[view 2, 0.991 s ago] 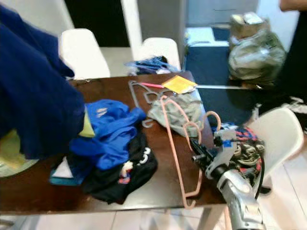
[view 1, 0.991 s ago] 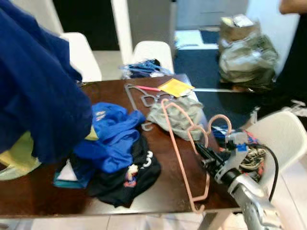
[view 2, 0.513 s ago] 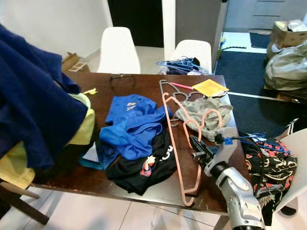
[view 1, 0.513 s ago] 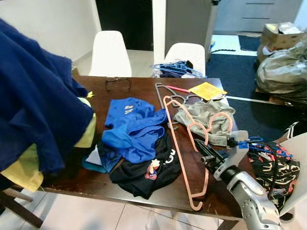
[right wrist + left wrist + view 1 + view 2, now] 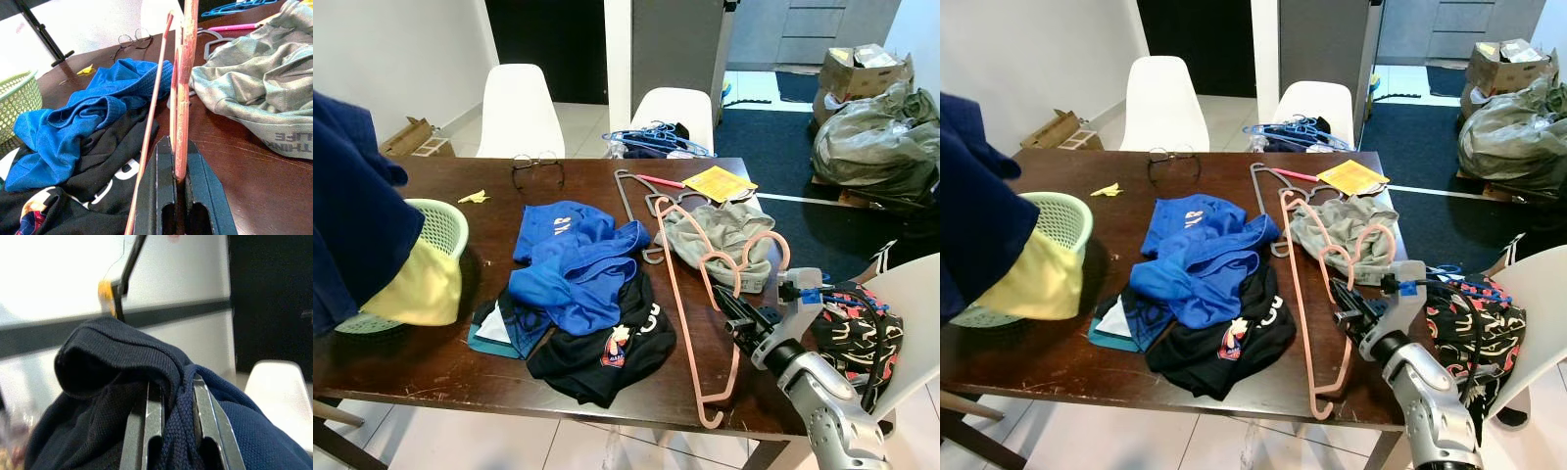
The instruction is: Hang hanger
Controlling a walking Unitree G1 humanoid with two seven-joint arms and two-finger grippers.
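Pink hanger (image 5: pixel 690 294): lower right of the left eye frame, slanting over the dark tabletop (image 5: pixel 431 367) beside the grey garment (image 5: pixel 724 230), its hook curling at mid right.

Right end effector (image 5: pixel 736 315): lower right, clamped on the hanger's thin bar; the right wrist view shows the bar wedged between both black fingers (image 5: pixel 159 196).

Left end effector (image 5: pixel 171 431): closed on the navy garment (image 5: pixel 352 225) that hangs at the left edge of the frame.

Handling, as a judgement: lift clear of the blue shirt (image 5: pixel 573 269) and black shirt (image 5: pixel 602 352) before swinging away, keep the grip firm so the frame does not pivot, and present the hook uppermost to whatever rail is used; no rail is in sight.

Description: slim salmon-pink frame, long triangle with notched shoulders, rounded hook, faint wear along the bar.
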